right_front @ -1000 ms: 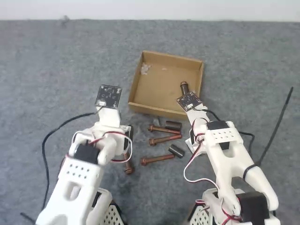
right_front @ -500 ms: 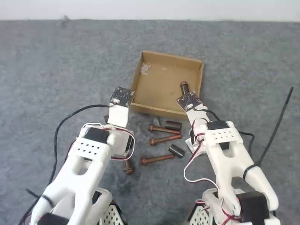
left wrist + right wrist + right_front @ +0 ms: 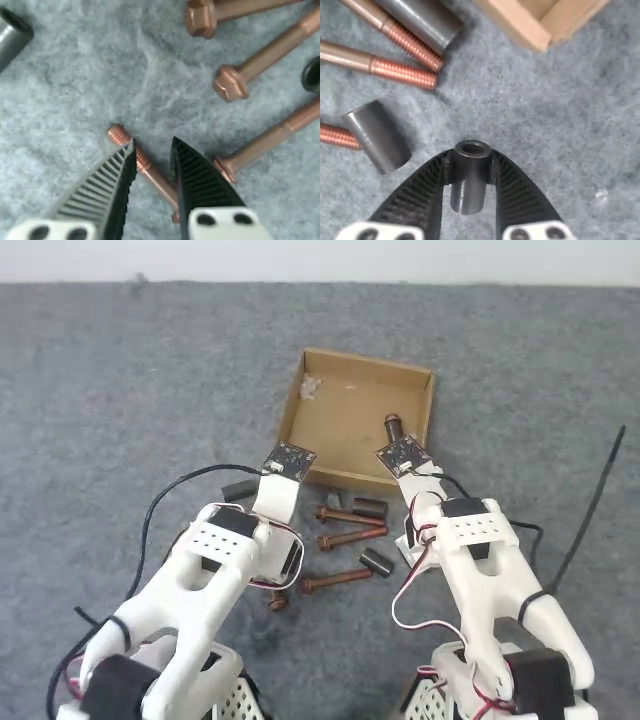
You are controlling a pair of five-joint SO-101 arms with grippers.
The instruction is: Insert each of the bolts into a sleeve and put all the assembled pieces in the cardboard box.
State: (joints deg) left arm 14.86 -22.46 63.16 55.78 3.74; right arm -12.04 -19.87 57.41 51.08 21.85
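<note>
grey carpet (image 3: 120, 390), white wall (image 3: 320, 258) behind

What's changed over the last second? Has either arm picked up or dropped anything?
The left arm swung right, toward the loose bolts, uncovering a loose sleeve on the mat. The left gripper is now open astride a bolt, not gripping it. The right gripper stayed put, shut on the held sleeve. The other bolts and the box lie as before.

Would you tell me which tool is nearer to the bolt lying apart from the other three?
Left. The left tool is open and straddles that bolt. The right tool holds a sleeve past the other bolts' threaded ends.
</note>
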